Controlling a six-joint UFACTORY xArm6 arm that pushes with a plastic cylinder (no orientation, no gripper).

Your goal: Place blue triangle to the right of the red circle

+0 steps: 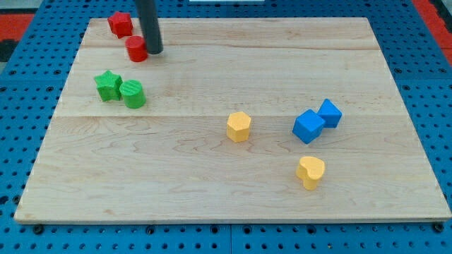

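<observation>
The red circle (136, 49) lies near the board's top left. My tip (154, 52) stands right against its right side. Two blue blocks touch each other at the view's right: a larger cube-like one (308, 126) and a smaller one (330, 113) just up and right of it. I cannot tell for sure which of them is the triangle. Both are far to the right of and below my tip.
A red star (120, 24) sits at the top left corner, above the red circle. A green star (108, 85) and a green circle (133, 94) touch at the left. A yellow hexagon (239, 126) lies mid-board, and a yellow heart (311, 171) lies below the blue blocks.
</observation>
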